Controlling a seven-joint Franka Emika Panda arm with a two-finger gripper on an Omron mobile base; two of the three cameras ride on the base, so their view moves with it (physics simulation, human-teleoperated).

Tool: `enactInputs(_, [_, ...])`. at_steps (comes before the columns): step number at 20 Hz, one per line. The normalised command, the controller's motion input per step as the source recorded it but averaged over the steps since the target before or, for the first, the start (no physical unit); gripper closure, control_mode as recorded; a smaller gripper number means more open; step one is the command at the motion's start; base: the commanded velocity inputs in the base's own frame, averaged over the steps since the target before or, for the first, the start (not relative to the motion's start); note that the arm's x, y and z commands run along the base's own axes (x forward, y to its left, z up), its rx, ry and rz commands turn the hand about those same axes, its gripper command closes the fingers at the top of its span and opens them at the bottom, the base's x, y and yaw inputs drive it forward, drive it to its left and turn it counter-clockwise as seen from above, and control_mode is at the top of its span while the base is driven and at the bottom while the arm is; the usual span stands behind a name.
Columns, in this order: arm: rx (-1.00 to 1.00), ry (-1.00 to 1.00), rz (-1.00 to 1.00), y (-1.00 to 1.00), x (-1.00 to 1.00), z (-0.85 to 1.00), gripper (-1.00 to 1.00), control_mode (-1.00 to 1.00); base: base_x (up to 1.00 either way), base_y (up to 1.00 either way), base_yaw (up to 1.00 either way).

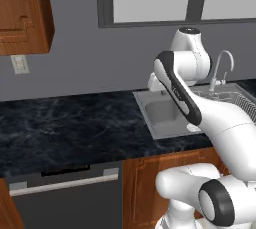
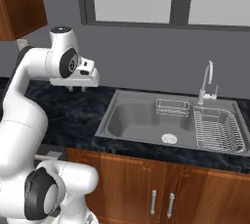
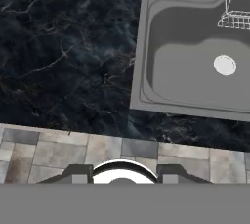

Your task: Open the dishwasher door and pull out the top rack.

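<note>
- The claw (image 2: 76,89) is hanging in the air above the dark marble worktop (image 2: 78,113), pointing downward, with nothing between its fingers; the fingertips (image 3: 168,173) are sitting a moderate way apart, neither fully spread nor closed.
- Directly beneath the claw, the worktop is lying bare, and beyond its front edge a tiled floor (image 3: 58,149) is showing in the hand view.
- Just beside the claw, toward the tap side, the grey sink (image 2: 141,120) is sitting sunk into the worktop, with a round drain (image 3: 224,65) in its basin.
- Farther along, past the sink basin, a wire drying basket (image 2: 217,130) and a curved tap (image 2: 207,78) are standing.
- Well below the claw and off to the other side, the dishwasher door (image 1: 65,203) is sitting closed under the worktop, its silver bar handle (image 1: 62,180) running along the top.
- Brown cabinet doors (image 2: 161,189) are flanking it under the sink.
</note>
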Motion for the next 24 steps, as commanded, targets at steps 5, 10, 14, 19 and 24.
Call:
enactInputs(5, [0.0,0.0,0.0,0.0,0.0,0.0,-1.0,1.0,-0.02,-0.01,0.1])
enactInputs(10, [0.0,0.0,0.0,0.0,0.0,0.0,-1.0,1.0,0.0,-0.09,0.44])
enactInputs(14, [0.0,0.0,0.0,0.0,0.0,0.0,-1.0,1.0,0.0,-0.16,0.49])
enactInputs(19, [0.0,0.0,0.0,0.0,0.0,0.0,-1.0,1.0,-0.02,-0.28,0.48])
enactInputs(24, [0.0,0.0,0.0,0.0,0.0,0.0,-1.0,1.0,-0.02,-0.33,0.46])
